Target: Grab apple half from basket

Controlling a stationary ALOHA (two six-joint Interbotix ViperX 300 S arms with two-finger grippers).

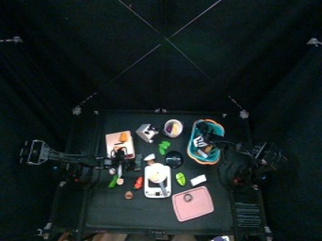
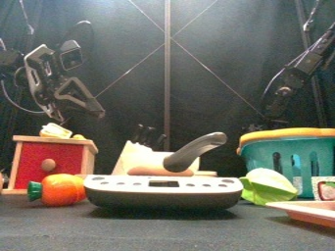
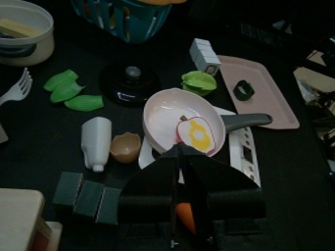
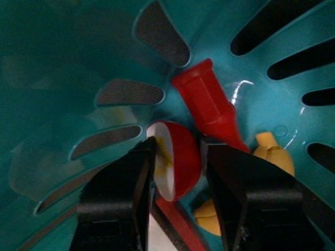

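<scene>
We see table (image 1: pixel 94 202) crowded with toys. Basket (image 1: pixel 205 141) at 2 o'clock from table centre. Right gripper (image 4: pixel 182 172) inside basket, jaws part-open, straddling apple half (image 4: pixel 174 157), red skin edge up; whether pads touch it, we cannot tell. Left gripper (image 3: pixel 183 176) at 9 o'clock, jaws closed, empty, over pan (image 3: pixel 187 122).

This is a robot lab rig, not a home kitchen: a small black table (image 1: pixel 88 202) stands penned in by black curtains (image 1: pixel 51 66), with two arms reaching over it. The things on it are play kitchenware and toy food, such as a basket (image 2: pixel 291 157) and a scale (image 2: pixel 164 190).
</scene>
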